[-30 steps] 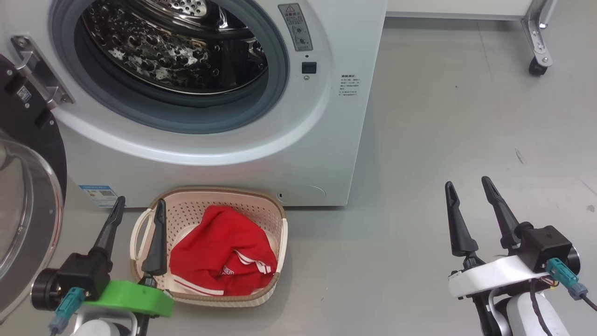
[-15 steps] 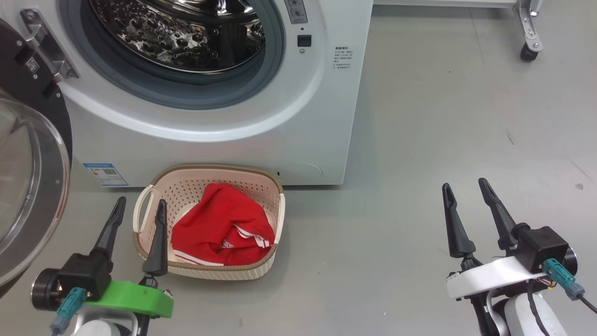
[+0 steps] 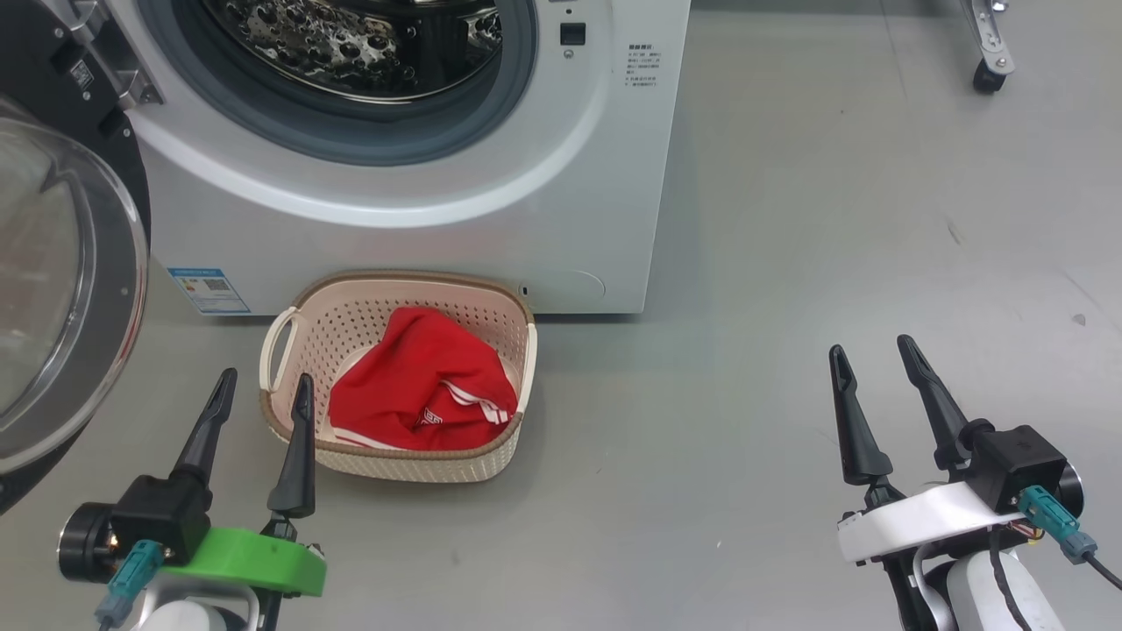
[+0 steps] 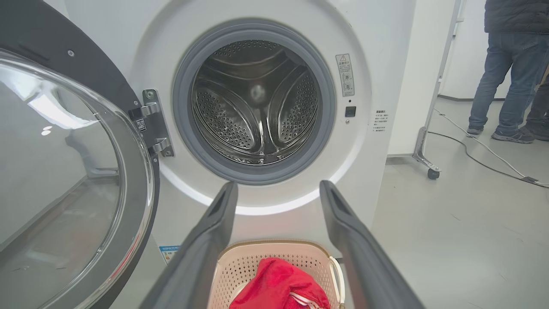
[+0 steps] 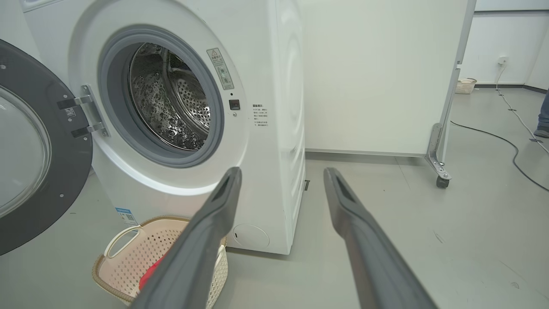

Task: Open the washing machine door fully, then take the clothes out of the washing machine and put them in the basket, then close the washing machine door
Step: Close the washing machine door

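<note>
The washing machine door (image 3: 61, 280) hangs swung wide open at the left of the white washing machine (image 3: 578, 202). The red clothes (image 3: 421, 390) lie bunched in the cream basket (image 3: 412, 462), which sits on the grey floor (image 3: 789, 263) just in front of the machine. The left gripper (image 3: 267, 377) hovers at the basket's near left corner and the right gripper (image 3: 869, 346) well off to the right, both with fingers spread and nothing between them.

clothes (image 3: 412, 386): red, white stripes | basket (image 3: 346, 329): cream, brown rim | washing machine (image 3: 605, 175): white
</note>
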